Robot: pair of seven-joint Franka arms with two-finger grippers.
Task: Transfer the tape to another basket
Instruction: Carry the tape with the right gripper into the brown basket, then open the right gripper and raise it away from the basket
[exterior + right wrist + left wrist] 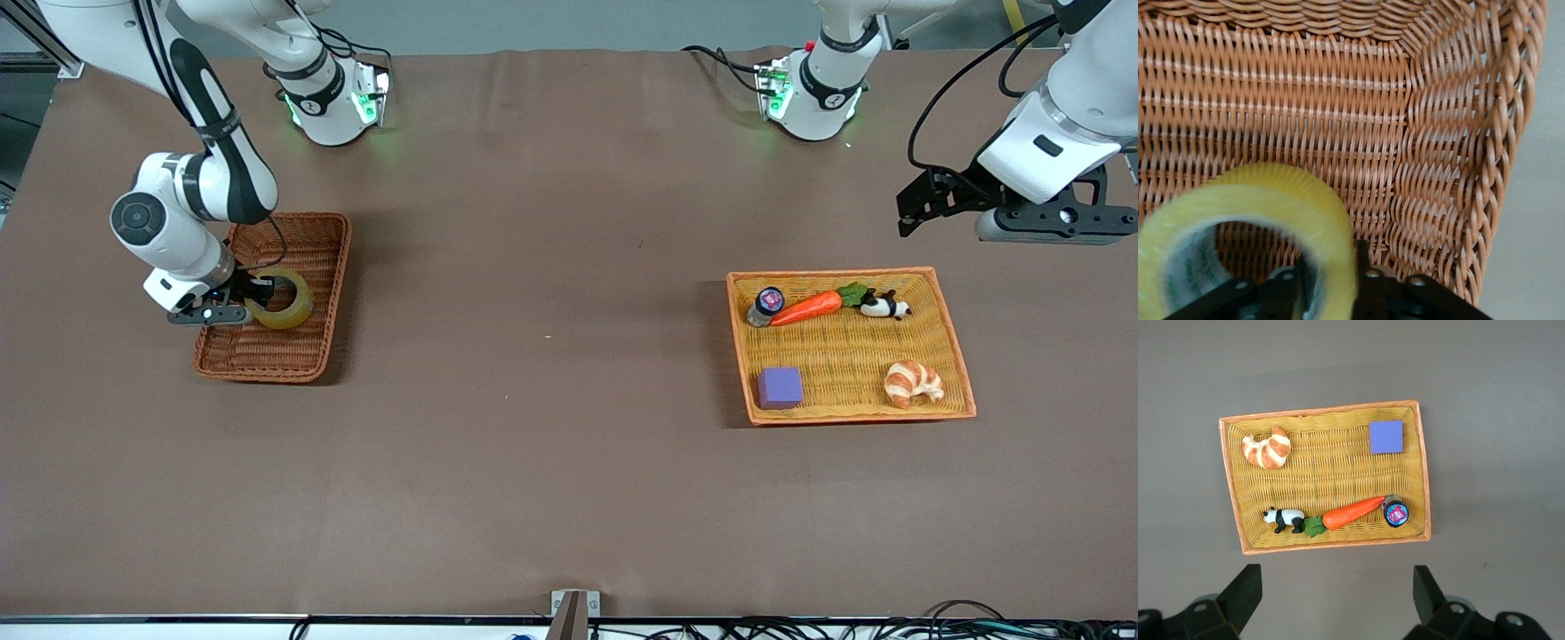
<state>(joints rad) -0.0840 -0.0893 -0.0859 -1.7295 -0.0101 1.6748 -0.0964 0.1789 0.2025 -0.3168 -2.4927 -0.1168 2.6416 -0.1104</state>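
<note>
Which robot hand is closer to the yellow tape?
The right one. The right tool is letting go of the tape over the brown basket. The left tool waits open at the left arm's end of the table, above the table beside the orange tray.

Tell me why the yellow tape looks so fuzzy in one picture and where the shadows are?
In the right wrist view the tape is very close to the camera, so it blurs, while the basket weave stays sharp. In the front view soft shadows lie on the table beside both baskets. The left wrist view is evenly lit and crisp.
</note>
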